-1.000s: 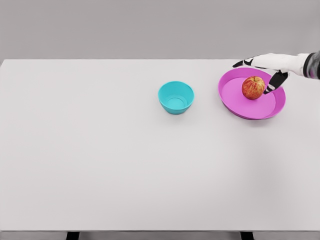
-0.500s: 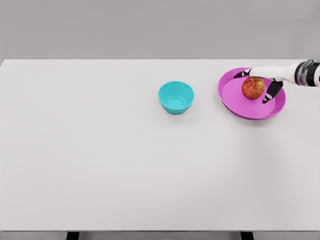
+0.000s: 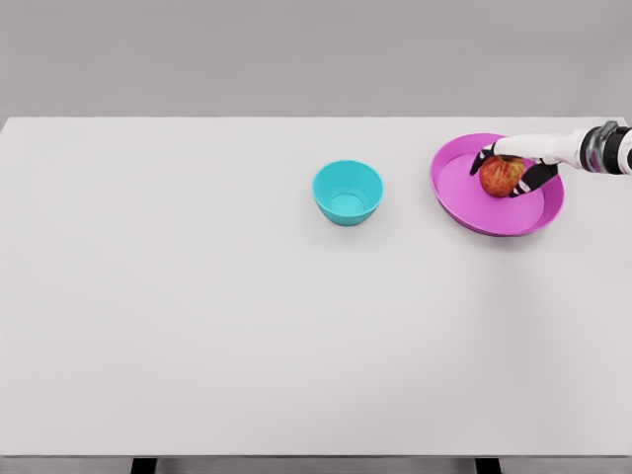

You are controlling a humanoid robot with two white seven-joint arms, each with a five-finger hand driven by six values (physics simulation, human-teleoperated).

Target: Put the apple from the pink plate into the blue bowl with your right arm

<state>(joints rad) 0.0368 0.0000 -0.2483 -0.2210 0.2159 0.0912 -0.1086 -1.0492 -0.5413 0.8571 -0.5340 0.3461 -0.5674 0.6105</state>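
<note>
On the pink plate [image 3: 464,202], dark fingertips [image 3: 486,155] curled close around the apple [image 3: 502,176]: some over its top and far-left side, a thumb or finger [image 3: 534,179] pressed against its right flank. Wrapped about the fruit, touching it on both sides; whether gripped firmly cannot be told. Apple red with yellowish patches, seated in the plate's well, toward the far-right part of it, not visibly lifted.

Behind the fingers, the right hand [image 3: 523,150] white across its back, lying low over the plate's far rim. Further right of the plate, a grey wrist band and the white forearm [image 3: 602,150], running off the picture's right edge almost level.

Left of the plate and well apart from it, the blue bowl [image 3: 348,193], upright, turquoise, nothing visible inside. Plate and bowl both on the white table [image 3: 247,326], in its far half, the plate near the right edge. Beyond the plate, plain grey wall. Under the table's near edge, two dark legs just showing.
</note>
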